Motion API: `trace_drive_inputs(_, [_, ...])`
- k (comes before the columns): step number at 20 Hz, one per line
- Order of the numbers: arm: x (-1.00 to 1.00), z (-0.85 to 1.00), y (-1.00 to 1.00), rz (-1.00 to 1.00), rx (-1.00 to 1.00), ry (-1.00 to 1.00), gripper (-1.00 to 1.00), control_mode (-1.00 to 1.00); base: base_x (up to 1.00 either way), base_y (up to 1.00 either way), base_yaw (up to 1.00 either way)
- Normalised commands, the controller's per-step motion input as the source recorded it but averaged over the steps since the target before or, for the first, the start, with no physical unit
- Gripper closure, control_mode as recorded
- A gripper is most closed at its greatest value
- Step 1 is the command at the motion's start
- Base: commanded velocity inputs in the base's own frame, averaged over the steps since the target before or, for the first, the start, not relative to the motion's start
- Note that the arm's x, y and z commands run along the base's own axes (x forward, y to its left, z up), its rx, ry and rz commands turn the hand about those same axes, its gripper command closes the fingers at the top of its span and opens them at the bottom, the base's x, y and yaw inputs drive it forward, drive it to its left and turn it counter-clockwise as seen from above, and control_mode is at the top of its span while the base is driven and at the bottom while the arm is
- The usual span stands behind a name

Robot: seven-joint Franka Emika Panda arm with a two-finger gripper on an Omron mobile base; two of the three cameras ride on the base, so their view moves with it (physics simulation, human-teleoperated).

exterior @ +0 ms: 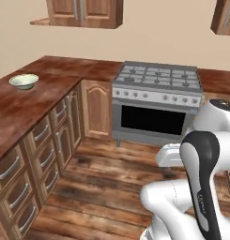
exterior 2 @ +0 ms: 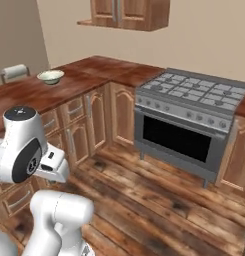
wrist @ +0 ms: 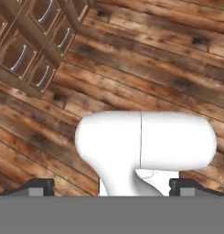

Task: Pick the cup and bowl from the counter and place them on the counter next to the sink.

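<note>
Fingers [wrist: 40, 186] spread over plank floor [wrist: 145, 59]; bowl [exterior: 24, 81] on counter [exterior: 22, 105].

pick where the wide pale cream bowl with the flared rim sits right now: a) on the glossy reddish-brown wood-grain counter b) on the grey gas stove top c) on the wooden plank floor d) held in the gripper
a: the wide pale cream bowl rests on the reddish-brown wood-grain counter to the left of the grey gas stove, while the open gripper points down at the plank floor with nothing between its fingertips.
</note>
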Motion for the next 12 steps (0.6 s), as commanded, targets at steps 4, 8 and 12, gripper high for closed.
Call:
trace_drive_inputs(4, [0.0,0.0,0.0,0.0,0.0,0.0,-1.0,1.0,1.0,0.02,0.2])
trace_drive_inputs(8, [0.0,0.0,0.0,0.0,0.0,0.0,-1.0,1.0,1.0,0.17,0.29])
trace_drive_inputs(12, [0.0,0.0,0.0,0.0,0.0,0.0,-1.0,1.0,1.0,0.22,0.36])
